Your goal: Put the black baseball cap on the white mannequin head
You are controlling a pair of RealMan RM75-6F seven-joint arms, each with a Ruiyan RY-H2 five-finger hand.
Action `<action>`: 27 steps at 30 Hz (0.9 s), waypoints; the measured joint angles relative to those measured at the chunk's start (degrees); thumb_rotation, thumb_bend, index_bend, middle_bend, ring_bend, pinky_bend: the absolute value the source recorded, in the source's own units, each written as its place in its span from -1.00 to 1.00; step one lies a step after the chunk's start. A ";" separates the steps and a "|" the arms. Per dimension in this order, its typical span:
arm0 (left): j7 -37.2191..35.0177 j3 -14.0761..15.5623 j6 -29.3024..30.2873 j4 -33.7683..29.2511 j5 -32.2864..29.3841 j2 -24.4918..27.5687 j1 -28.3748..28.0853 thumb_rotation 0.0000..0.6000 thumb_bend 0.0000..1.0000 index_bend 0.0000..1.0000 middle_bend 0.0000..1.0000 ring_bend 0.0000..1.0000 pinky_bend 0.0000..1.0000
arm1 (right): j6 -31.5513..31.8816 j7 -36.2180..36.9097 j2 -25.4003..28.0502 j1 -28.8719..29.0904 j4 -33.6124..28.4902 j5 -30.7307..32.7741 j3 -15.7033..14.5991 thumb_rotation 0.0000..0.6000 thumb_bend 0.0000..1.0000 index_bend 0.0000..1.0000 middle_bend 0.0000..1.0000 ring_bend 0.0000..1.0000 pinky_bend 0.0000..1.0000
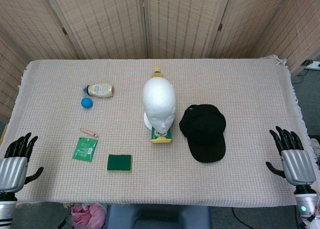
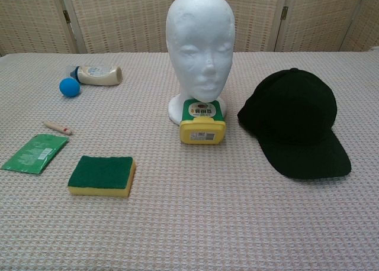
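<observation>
A white mannequin head [image 2: 199, 43] stands upright at the centre of a cloth-covered table [image 2: 237, 223], face toward the camera, before woven folding screens [image 2: 118, 16]. A black baseball cap [image 2: 296, 120] lies flat just to its right, brim toward the front. A yellow container [image 2: 202, 122] sits against the head's base. To the left are a green-topped sponge [image 2: 101, 175], a green packet [image 2: 35, 153], a small stick [image 2: 58, 128], a blue ball [image 2: 70, 87] and a bottle lying on its side [image 2: 96, 74].
</observation>
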 measured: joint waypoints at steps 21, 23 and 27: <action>-2.69 0.09 0.74 -1.02 0.77 1.33 0.45 1.00 -0.51 -0.95 -1.00 -1.00 -0.74 | -0.59 -1.77 -1.97 0.67 0.70 -1.84 -0.87 1.00 -0.72 -1.00 -1.00 -1.00 -1.00; -3.39 0.14 1.06 -1.21 1.06 1.70 0.63 1.00 -0.51 -0.95 -1.00 -1.00 -0.74 | -0.34 -1.54 -2.79 0.82 1.35 -3.00 -1.05 1.00 -0.72 -1.00 -1.00 -1.00 -1.00; -4.08 0.05 1.18 -1.58 0.81 2.10 0.83 1.00 -0.51 -0.95 -1.00 -1.00 -0.74 | 1.65 -0.44 -5.98 0.81 5.40 -6.77 -1.91 1.00 -0.71 -1.00 -1.00 -1.00 -1.00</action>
